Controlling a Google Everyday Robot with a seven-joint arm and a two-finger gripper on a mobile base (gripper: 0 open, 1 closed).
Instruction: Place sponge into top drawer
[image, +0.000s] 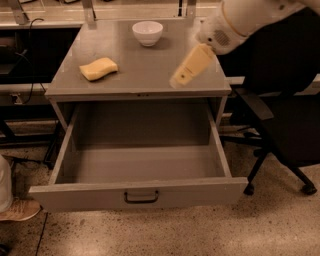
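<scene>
sponge (99, 68) on grey cabinet top (145, 70), jaws over right side.

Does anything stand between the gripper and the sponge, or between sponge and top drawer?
Nothing visible. The gripper is over the right of the cabinet top, the sponge left; the white bowl stands farther back; the top drawer is open.

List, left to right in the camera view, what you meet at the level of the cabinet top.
sponge → white bowl → gripper, over the right part of the cabinet top → black office chair
</scene>
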